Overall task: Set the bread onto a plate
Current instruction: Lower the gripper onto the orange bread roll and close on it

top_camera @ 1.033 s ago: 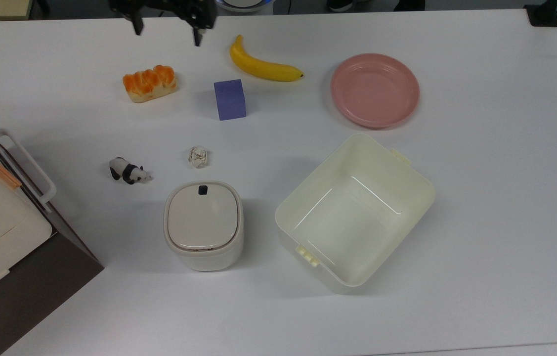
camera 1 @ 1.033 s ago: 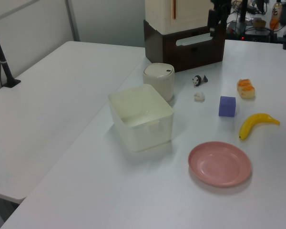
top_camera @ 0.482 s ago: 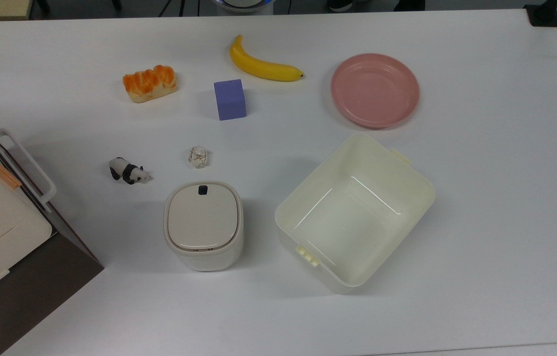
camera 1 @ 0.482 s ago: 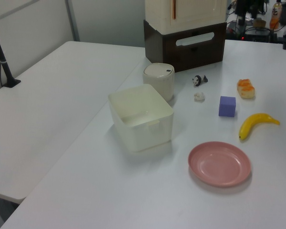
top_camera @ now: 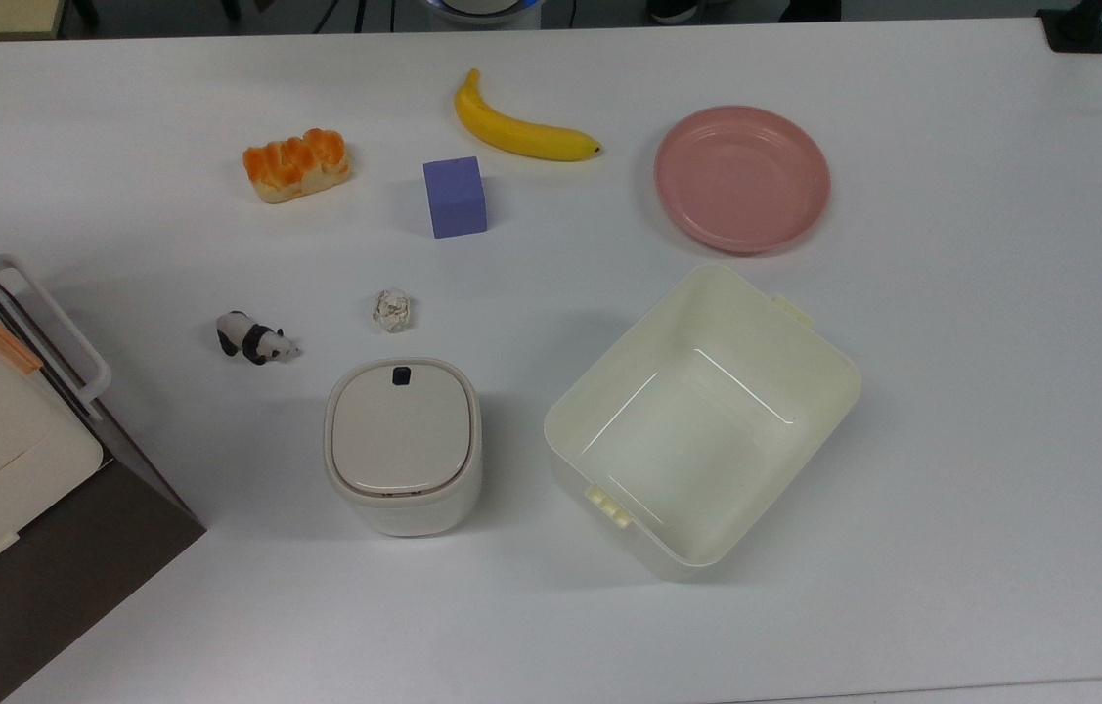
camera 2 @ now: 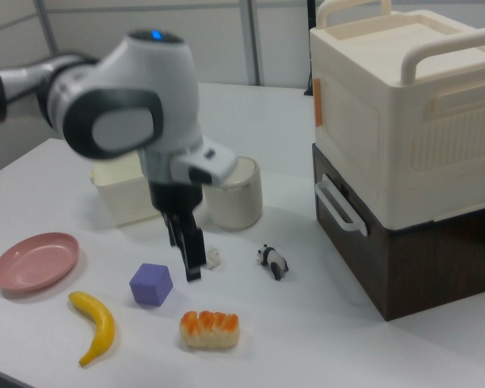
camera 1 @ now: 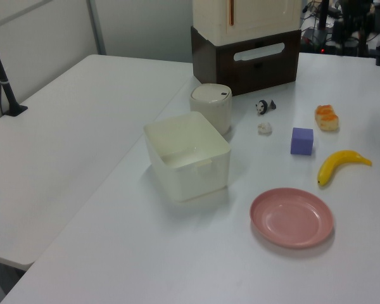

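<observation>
Item: bread (top_camera: 296,164), one toy loaf, orange-glazed, lying flat on the white worktop (top_camera: 951,391) at the top view's upper left; untouched

Item: plate (top_camera: 741,178), pink, bare, at the top view's upper right, well apart from the bread; a purple block (top_camera: 455,196) and a banana (top_camera: 523,132) lie between the two

Item: tool (camera 2: 190,255), hanging from the arm in the right view, in front of the stretch between the purple block and a paper ball (camera 2: 213,257), clamped on nothing; jaws apart

Change noted: a second ago the tool stood at the top view's upper edge, just beyond the bread; it has since drawn off from that edge. Nothing on the worktop has shifted. We judge the task not begun: approach and grasp remain

Views compared: the right view supplies the arm's pose, with the bread farther from the camera than the tool; the top view supplies the carry path, bread to plate, past block and banana
</observation>
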